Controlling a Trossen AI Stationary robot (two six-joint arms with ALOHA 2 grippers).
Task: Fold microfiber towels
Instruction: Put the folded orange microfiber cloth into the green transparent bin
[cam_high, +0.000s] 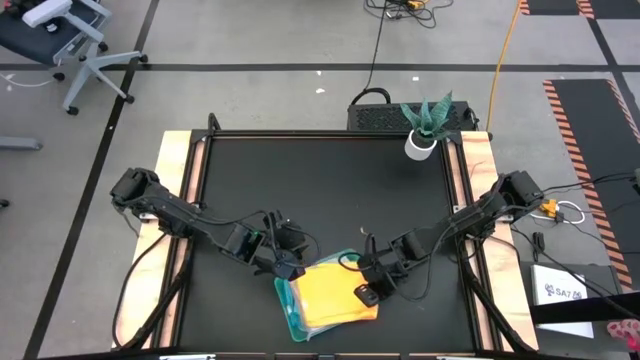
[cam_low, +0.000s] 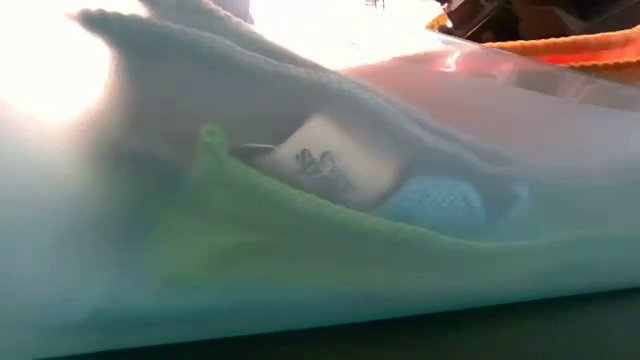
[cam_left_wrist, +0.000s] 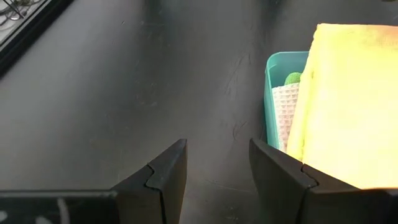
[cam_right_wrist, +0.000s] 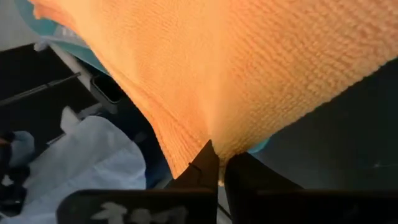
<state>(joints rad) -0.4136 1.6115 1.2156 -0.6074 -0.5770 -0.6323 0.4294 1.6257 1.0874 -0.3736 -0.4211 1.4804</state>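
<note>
While both dark arms reach inward from the table's two sides, the black table (cam_high: 320, 190) itself fills the middle of the high view, framed by pale wooden side rails. Near its front edge sits the teal tray (cam_high: 287, 306), and over the tray lies the yellow-orange towel (cam_high: 330, 292), spread flat and covering nearly all of it, so that only a strip of teal rim shows along one side.

The left arm comes in from the left, and the left gripper (cam_high: 285, 270) hangs just beside the tray's far left corner, over bare tabletop. In the left wrist view its fingers (cam_left_wrist: 168, 177) stand spread apart with nothing between them, the tray wall (cam_left_wrist: 272, 99) just ahead and to one side.

The right arm comes in from the right, and the right gripper (cam_high: 366, 291) sits at the towel's right edge. In the right wrist view its jaws are pressed together on the edge of the yellow-orange cloth, which rises in a drawn-up peak from the pinch.

Inside the tray, more towels lie packed under the yellow-orange one. The left wrist view shows a pale grey-white towel (cam_left_wrist: 285, 115) against the wall and a bit of the lime green towel (cam_left_wrist: 293, 78) behind it. The low view, looking through the tray's translucent side, shows the lime green one with a turquoise blue towel (cam_low: 435, 205) beside it and a white sewn label (cam_low: 335, 162).

At the table's far right corner stands a small potted plant (cam_high: 424, 128) in a white pot.
</note>
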